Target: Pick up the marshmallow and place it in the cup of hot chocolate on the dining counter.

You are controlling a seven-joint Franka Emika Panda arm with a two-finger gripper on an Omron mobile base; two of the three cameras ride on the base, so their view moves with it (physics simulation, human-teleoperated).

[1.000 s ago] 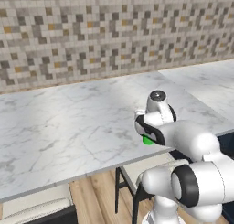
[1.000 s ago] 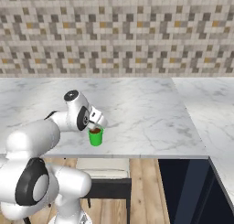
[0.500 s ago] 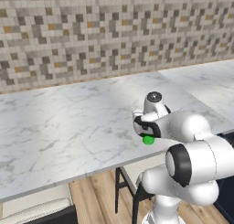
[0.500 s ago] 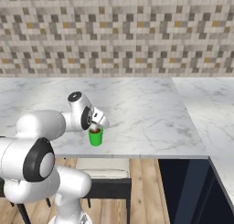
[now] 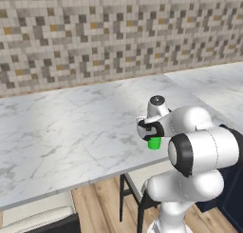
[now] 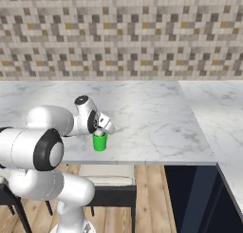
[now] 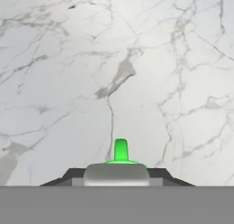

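Note:
The small green cup of hot chocolate stands on the white marble dining counter close to its front edge. My gripper hangs right above the cup, pointing down at it. In the hand view a pale soft block, the marshmallow, sits clamped between the two dark fingertips, and the cup's green shows just behind it over the marble. The gripper is shut on the marshmallow.
A mosaic tile wall runs behind the counter. A dark-framed stool with a pale seat stands under the front edge below the cup. Another marble counter joins on the right above a navy base.
The arm's elbow and forearm have swung up and farther from the cameras. The gripper has stayed over the cup, still shut on the marshmallow. The cup has not moved.

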